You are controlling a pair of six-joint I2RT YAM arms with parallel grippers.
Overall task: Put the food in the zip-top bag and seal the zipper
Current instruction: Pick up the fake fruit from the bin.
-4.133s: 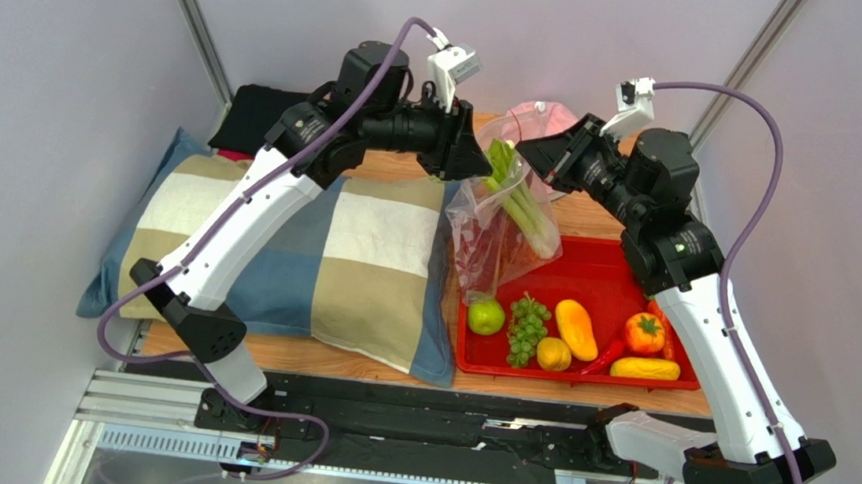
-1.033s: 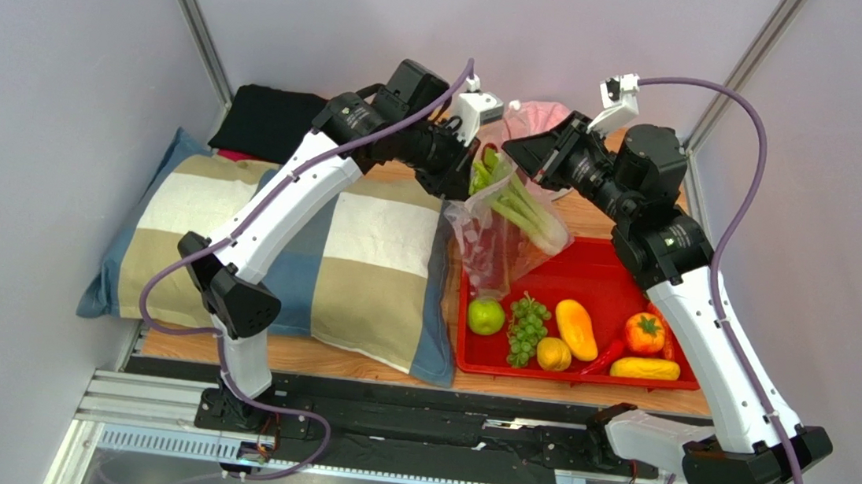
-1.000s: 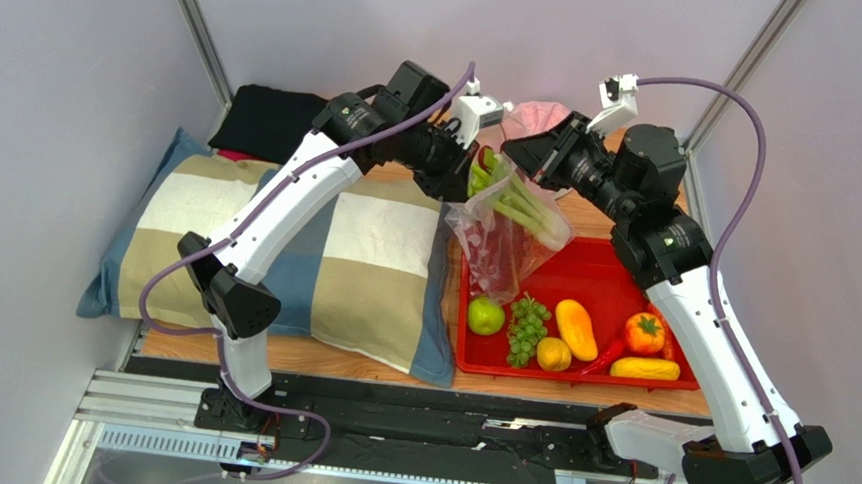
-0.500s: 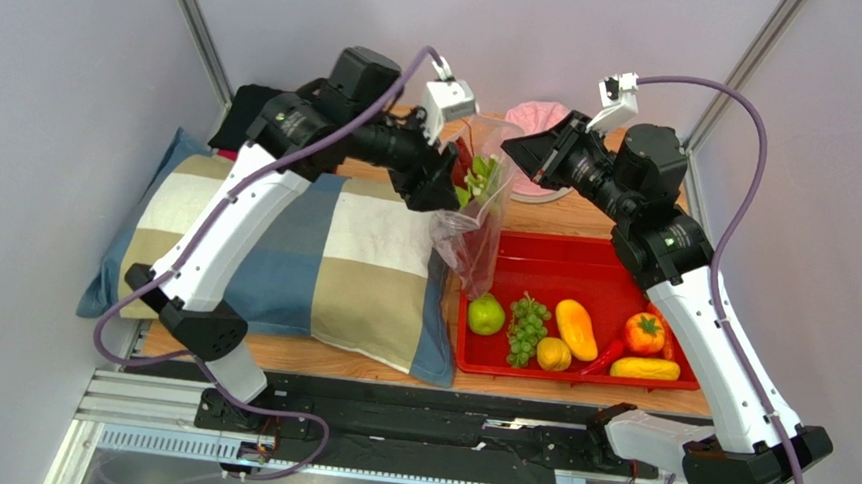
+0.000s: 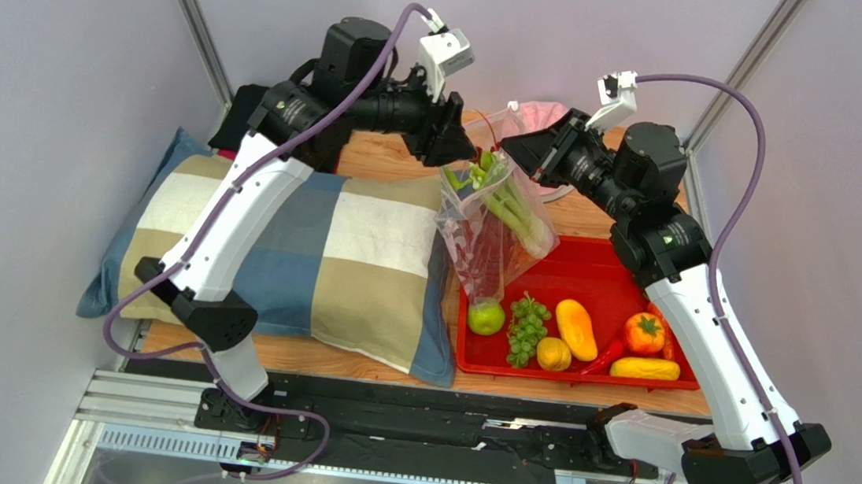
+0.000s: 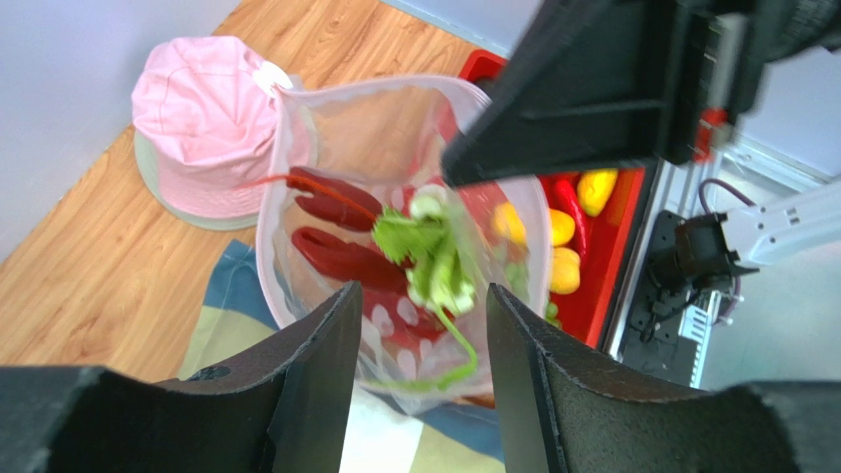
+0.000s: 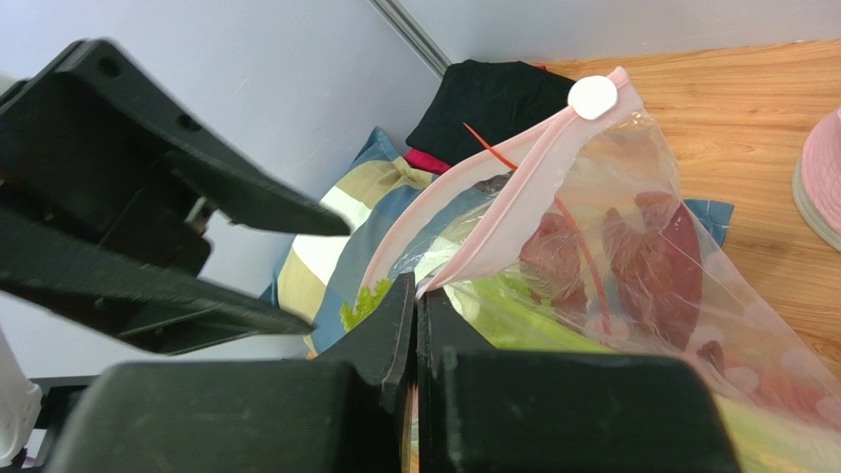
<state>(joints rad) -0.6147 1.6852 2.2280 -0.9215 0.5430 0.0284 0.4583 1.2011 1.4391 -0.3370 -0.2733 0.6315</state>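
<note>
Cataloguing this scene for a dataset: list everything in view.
red tray: one, red, table's right
zip-top bag: one, clear with pink dots, held above tray
lobster: one, red, inside bag
celery stalk: one, pale green, inside bag
green apple: one, green, on tray
grape bunch: one, green, on tray
other toy foods: about five, yellow, orange, red, on tray
pink hat: one, pink, table's far side
pillow: one, checked, table's left
black cloth: one, black, far left
left gripper: one, black, open beside bag mouth
right gripper: one, black, shut on bag's edge
</note>
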